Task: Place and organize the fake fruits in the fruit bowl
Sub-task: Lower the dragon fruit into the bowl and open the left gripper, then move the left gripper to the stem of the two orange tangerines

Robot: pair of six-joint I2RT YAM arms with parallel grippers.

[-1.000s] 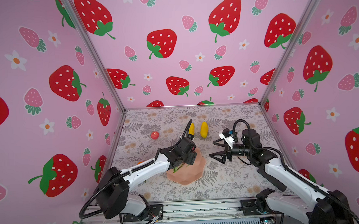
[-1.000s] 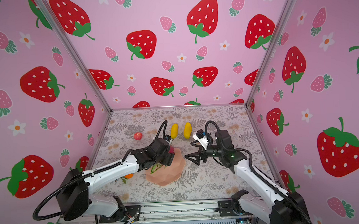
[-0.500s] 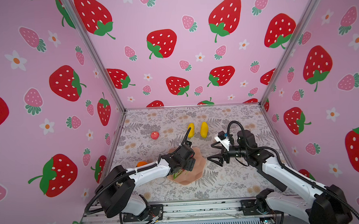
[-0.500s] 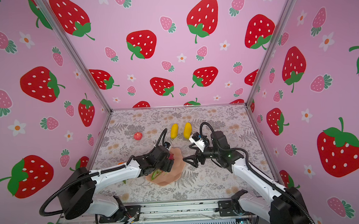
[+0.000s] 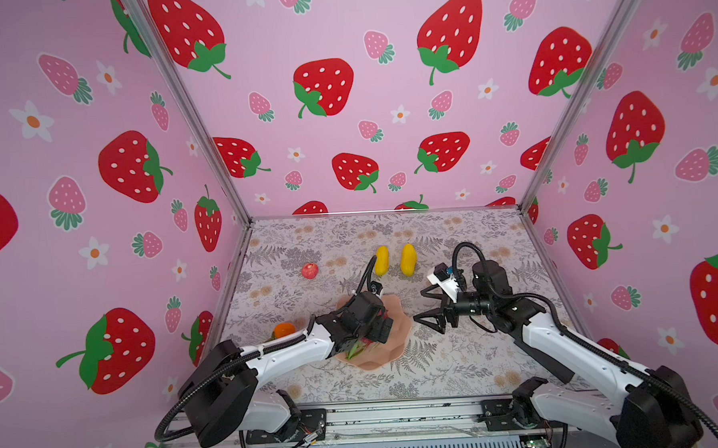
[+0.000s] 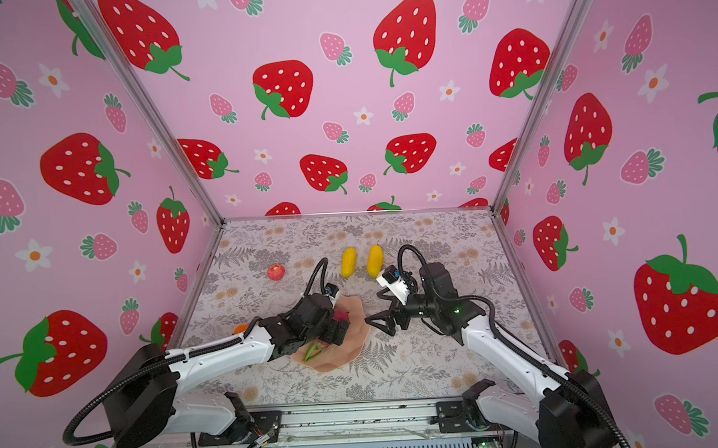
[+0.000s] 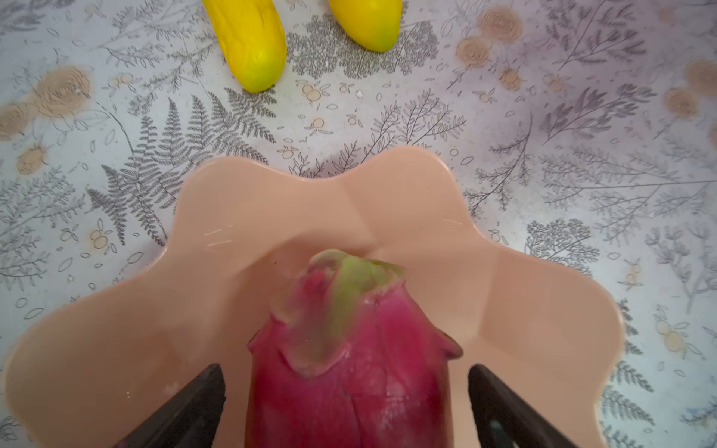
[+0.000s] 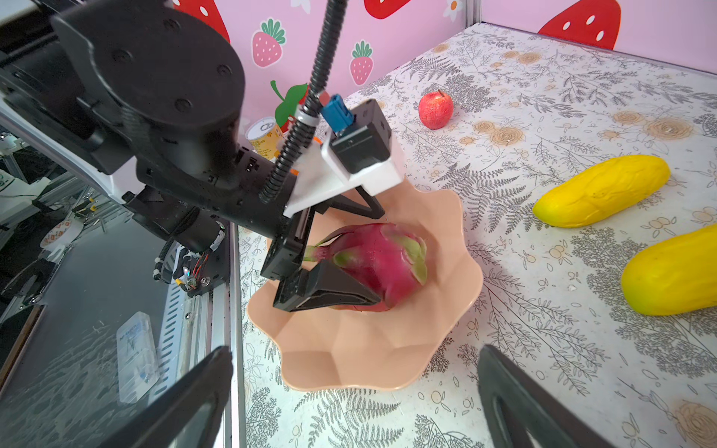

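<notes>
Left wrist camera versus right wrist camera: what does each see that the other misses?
Only the left wrist camera shows the open gaps on both sides of the dragon fruit. Only the right wrist camera shows the small red fruit, a can and the right end effector. Both show the dragon fruit in the bowl and two yellow fruits.

Lab test cell: strawberry-print walls (image 5: pixel 344 109), aluminium frame (image 5: pixel 191 116), floral tabletop (image 5: pixel 459 366), robot arms (image 5: pixel 288 353) on rail (image 5: pixel 399 416).
</notes>
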